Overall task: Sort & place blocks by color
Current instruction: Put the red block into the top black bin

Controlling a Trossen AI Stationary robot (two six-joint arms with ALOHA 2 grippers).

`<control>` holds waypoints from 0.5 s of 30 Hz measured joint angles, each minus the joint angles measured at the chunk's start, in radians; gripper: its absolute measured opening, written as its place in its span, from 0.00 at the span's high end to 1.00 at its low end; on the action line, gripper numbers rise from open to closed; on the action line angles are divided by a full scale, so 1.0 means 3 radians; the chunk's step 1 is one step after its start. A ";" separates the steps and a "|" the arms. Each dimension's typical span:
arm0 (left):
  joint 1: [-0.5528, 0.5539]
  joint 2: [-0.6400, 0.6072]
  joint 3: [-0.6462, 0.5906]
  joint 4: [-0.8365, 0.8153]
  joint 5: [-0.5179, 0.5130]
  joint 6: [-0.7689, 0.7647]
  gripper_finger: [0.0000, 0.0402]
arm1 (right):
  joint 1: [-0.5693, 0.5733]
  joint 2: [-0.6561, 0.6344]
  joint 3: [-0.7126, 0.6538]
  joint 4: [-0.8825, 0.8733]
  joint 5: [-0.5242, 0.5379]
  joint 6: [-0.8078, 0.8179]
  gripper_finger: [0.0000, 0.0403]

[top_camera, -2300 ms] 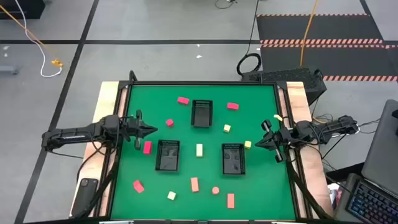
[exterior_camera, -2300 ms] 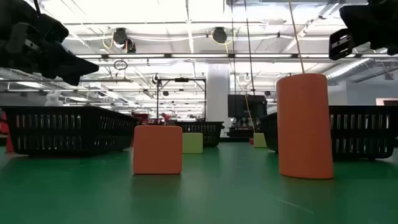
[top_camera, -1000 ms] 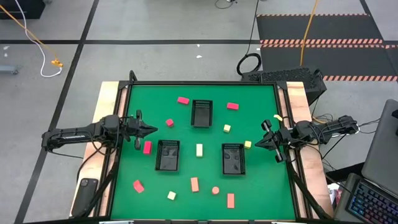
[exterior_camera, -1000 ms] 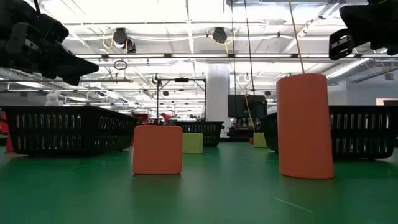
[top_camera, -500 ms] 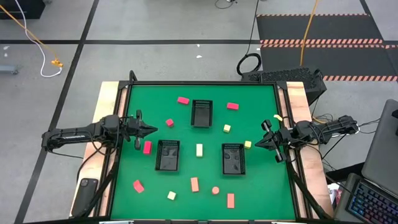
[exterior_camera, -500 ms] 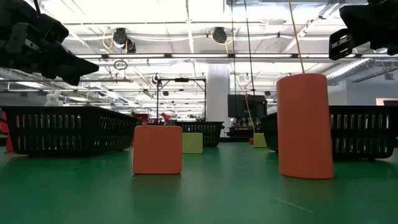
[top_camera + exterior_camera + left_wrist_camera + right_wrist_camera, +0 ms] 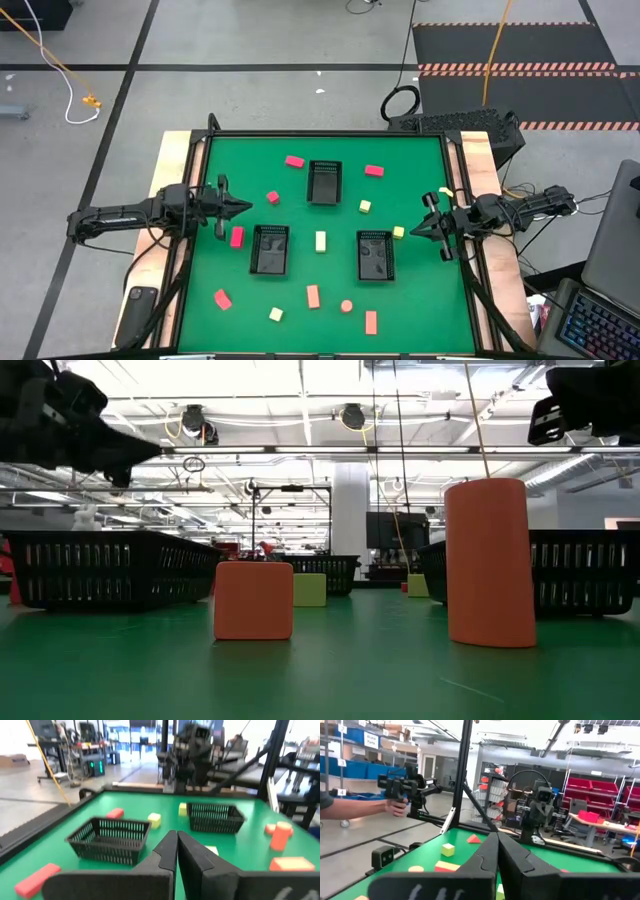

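Two closed, empty grippers are what we see: the left gripper (image 7: 247, 208) at centre-left, the right gripper (image 7: 413, 231) at centre-right. We count blocks (image 7: 313, 296) scattered around three trays (image 7: 324, 196) on the table (image 7: 420, 300).

Twelve blocks (image 7: 314, 295) on the green surface (image 7: 415, 300): five pink-red (image 7: 237, 236), three salmon-orange (image 7: 371, 321) including one round (image 7: 346, 306), four pale yellow (image 7: 321, 240). Three black trays (image 7: 271, 249): one far centre (image 7: 324, 181), one near left, one near right (image 7: 375, 254). Two dark arms, one at the left edge (image 7: 130, 214), one at the right edge (image 7: 515, 209).
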 joint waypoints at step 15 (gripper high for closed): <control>0.0000 0.0000 -0.0001 0.0454 0.0001 -0.0273 0.96 | 0.0000 0.0000 0.0000 0.0009 -0.0003 0.0262 1.00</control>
